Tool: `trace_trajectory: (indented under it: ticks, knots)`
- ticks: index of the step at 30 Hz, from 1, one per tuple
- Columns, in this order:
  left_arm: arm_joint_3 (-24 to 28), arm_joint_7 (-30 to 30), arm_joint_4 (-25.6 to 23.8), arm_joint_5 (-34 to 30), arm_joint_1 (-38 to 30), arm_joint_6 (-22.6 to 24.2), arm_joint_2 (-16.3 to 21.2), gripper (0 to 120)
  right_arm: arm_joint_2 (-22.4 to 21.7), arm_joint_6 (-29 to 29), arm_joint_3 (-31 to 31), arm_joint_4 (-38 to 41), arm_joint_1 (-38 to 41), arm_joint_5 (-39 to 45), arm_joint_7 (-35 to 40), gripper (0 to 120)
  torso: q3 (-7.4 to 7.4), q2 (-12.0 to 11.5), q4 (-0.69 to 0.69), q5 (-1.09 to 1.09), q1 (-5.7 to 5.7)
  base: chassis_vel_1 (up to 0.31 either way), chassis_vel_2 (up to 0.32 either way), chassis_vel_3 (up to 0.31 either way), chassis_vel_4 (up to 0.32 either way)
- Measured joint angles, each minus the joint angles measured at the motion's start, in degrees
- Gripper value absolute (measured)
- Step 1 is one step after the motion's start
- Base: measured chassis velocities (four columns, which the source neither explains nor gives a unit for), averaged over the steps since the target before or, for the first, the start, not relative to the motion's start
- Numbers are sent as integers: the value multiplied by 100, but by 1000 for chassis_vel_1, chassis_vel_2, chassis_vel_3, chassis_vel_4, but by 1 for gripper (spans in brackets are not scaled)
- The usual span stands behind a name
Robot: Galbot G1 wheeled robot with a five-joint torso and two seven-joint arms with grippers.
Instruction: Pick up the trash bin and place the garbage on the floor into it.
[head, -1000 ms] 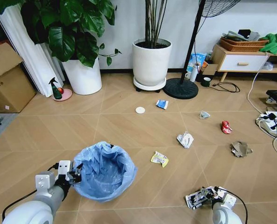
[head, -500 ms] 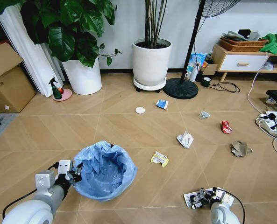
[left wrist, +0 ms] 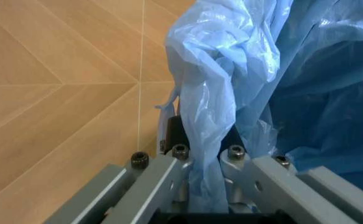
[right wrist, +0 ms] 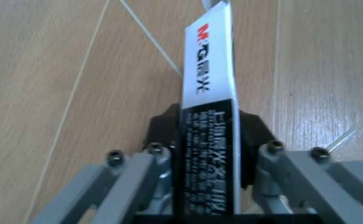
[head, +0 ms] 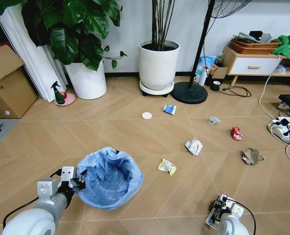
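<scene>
We note the right gripper (right wrist: 206, 154) clenched on the black-white carton (right wrist: 207, 107), lettering legible; left gripper (left wrist: 203, 154) pinching the trash bin (head: 109, 178) liner

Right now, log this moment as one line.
left gripper: shut on trash bin rim | right gripper: shut on carton | floor: scraps remain

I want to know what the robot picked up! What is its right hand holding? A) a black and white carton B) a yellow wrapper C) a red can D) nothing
A: the right hand is shut on the black and white carton.
</scene>
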Motion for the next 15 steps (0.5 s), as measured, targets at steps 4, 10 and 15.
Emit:
trace_trajectory:
  ticks: [4,10,15]
  knots:
    - [-6,-7,0,-27,-23,0,7,0,-1,20,10,-2,-7,-27,11,11,0,0,0,0,0,0,0,0,0]
    - [-9,-19,-1,-50,-50,0,0,0,-54,164,32,165,-97,-351,-185,9,0,0,-2,4,0,0,0,0,0]
    - [-13,-20,-20,-55,-60,0,-30,0,-244,489,31,508,-201,-1089,-658,8,1,0,-1,2,0,0,0,0,0]
